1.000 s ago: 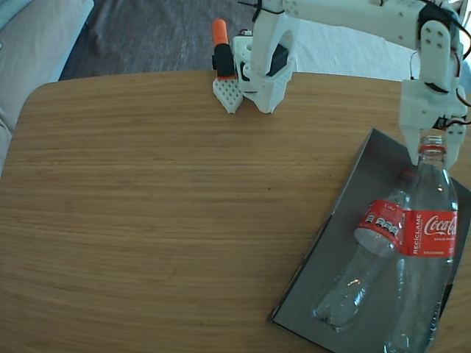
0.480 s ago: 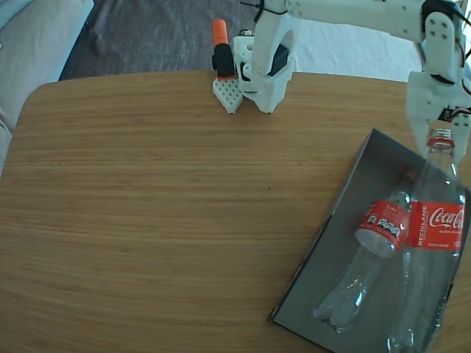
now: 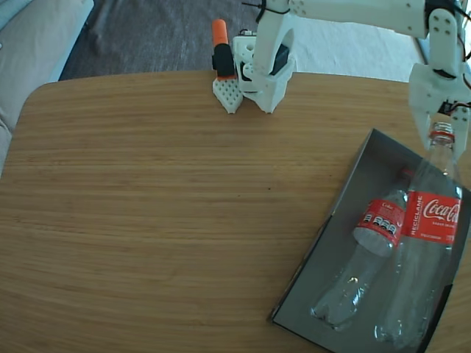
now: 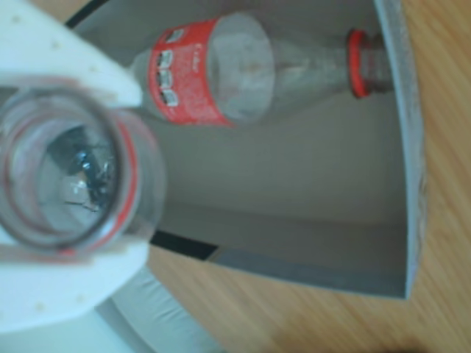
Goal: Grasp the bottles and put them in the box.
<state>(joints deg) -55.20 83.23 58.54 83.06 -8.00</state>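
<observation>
- One bottle already lies flat inside the box, at the lower right of the fixed view.
- My fingers are closed on the neck of the second bottle, which leans tilted over the box's right side.
- What is left, I judge: lower it beside the first, then let go.

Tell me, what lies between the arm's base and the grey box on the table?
In the fixed view, only bare wooden table lies between the arm's base and the box; nothing stands on that stretch.
</observation>
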